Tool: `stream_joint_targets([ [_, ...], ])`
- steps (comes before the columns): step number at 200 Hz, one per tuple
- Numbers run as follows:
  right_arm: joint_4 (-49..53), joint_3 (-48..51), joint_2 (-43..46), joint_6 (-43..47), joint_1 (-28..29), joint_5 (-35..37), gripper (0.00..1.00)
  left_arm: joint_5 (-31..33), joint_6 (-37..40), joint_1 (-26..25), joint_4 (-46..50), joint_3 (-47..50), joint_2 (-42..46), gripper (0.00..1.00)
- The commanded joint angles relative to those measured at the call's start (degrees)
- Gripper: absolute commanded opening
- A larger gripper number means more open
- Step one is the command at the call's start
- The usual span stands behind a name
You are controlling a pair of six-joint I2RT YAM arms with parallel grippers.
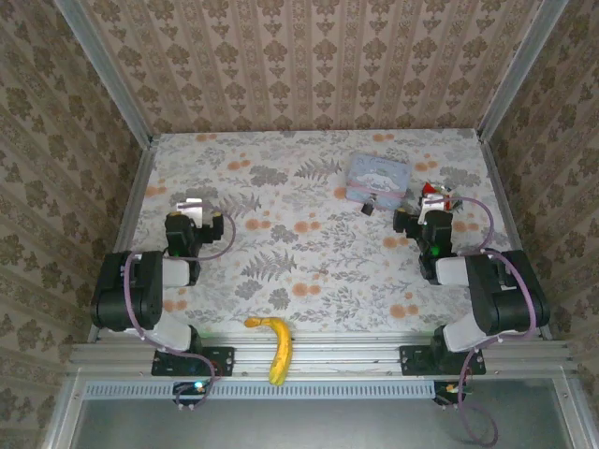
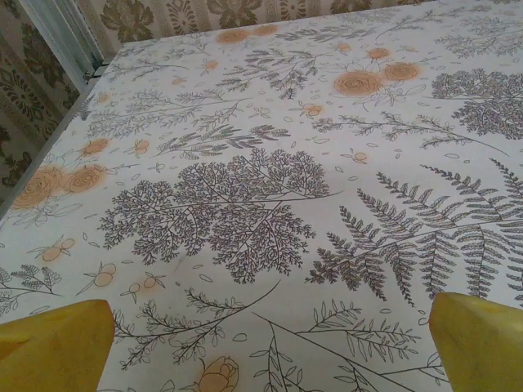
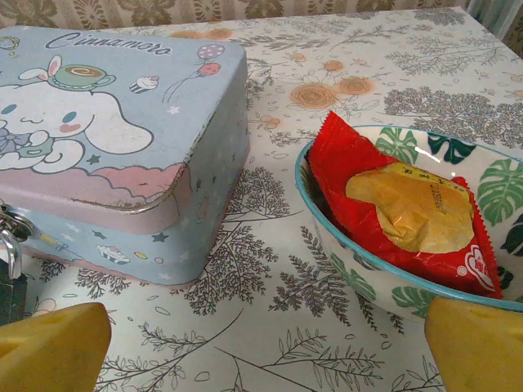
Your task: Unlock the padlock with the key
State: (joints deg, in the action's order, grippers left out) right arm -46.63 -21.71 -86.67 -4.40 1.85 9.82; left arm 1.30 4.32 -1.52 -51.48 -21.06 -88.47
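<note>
1. The padlock (image 1: 368,208) is a tiny black block, roughly square. It lies on the floral desk (image 1: 281,243), right against the near side of the pale blue tin (image 1: 377,176), in the far right part of the desk.
2. In the right wrist view the padlock (image 3: 10,286) sits at the left edge of the picture. It has a dark body under a short silver shackle that rises to the tin's front rim. The picture's edge cuts it off, so I cannot tell whether the shackle is latched.
3. The tin has rounded corners and a white long-eared cartoon figure on its lid. It is far bigger than the padlock.
4. The right fingers (image 3: 49,347) are yellow and spread wide with nothing between them. They sit low over the desk, facing the tin and a bowl (image 3: 327,237).
5. The bowl is leaf-printed with a blue rim. It stands just right of the tin, not touching it, and holds a red packet (image 3: 351,171).
6. The left fingers (image 2: 53,347) are also yellow, wide apart and holding nothing. They are over bare desk on the left side, well apart from the padlock.
7. A banana (image 1: 276,344) lies at the desk's near edge, between the two arm bases.
</note>
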Motion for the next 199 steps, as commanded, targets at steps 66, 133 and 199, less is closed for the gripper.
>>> stream_joint_targets([
  [66,-2.67,-1.27,-0.69,1.15,-0.26,-0.16,1.0,0.19,0.69,-0.45,-2.04,-1.01,-0.74,1.0],
  [133,-2.67,-1.24,-0.69,1.15,-0.26,-0.16,1.0,-1.18,0.0,0.41,-1.23,-1.44,-0.77,1.0],
  [199,-2.67,-1.22,-0.69,1.15,-0.26,-0.16,1.0,-1.61,-0.29,0.73,-1.08,-1.54,-0.79,1.0],
])
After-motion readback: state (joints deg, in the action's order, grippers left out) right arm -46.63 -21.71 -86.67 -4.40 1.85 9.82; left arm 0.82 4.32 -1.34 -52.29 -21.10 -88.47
